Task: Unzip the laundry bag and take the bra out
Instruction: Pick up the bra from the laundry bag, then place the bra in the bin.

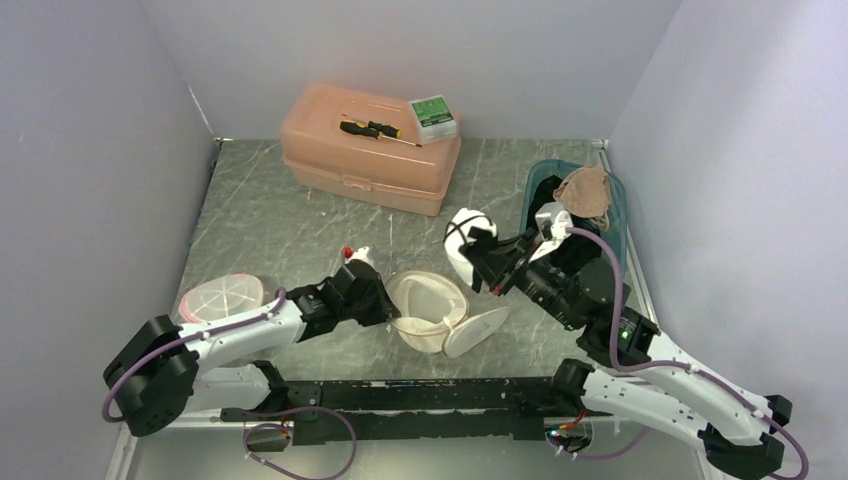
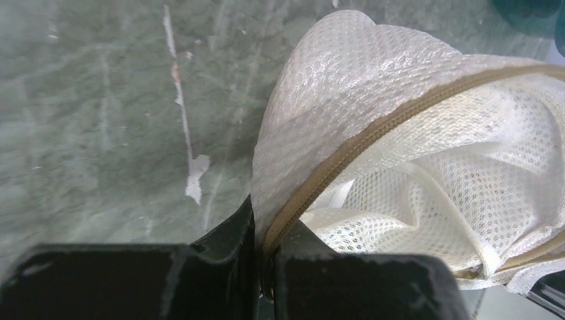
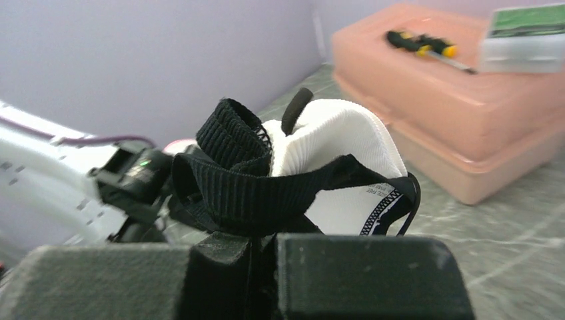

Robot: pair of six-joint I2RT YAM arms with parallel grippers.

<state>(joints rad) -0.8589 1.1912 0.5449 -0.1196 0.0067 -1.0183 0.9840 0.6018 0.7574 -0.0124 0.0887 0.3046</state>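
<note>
The white mesh laundry bag (image 1: 432, 312) lies open on the table's middle, its lid flap (image 1: 476, 332) folded out to the right. My left gripper (image 1: 385, 303) is shut on the bag's rim; the left wrist view shows the tan zipper edge (image 2: 346, 157) pinched between the jaws, with white mesh (image 2: 426, 193) inside. My right gripper (image 1: 492, 272) is shut on the black band of the white-and-black bra (image 1: 468, 238) and holds it above the table, right of the bag. In the right wrist view the bra (image 3: 313, 160) bunches just over the jaws.
A pink plastic box (image 1: 370, 148) with a screwdriver (image 1: 375, 130) and a small green-topped box (image 1: 433, 115) stands at the back. A teal bin with tan cloth (image 1: 588, 195) is at the right. A pink-rimmed round lid (image 1: 220, 297) lies at the left.
</note>
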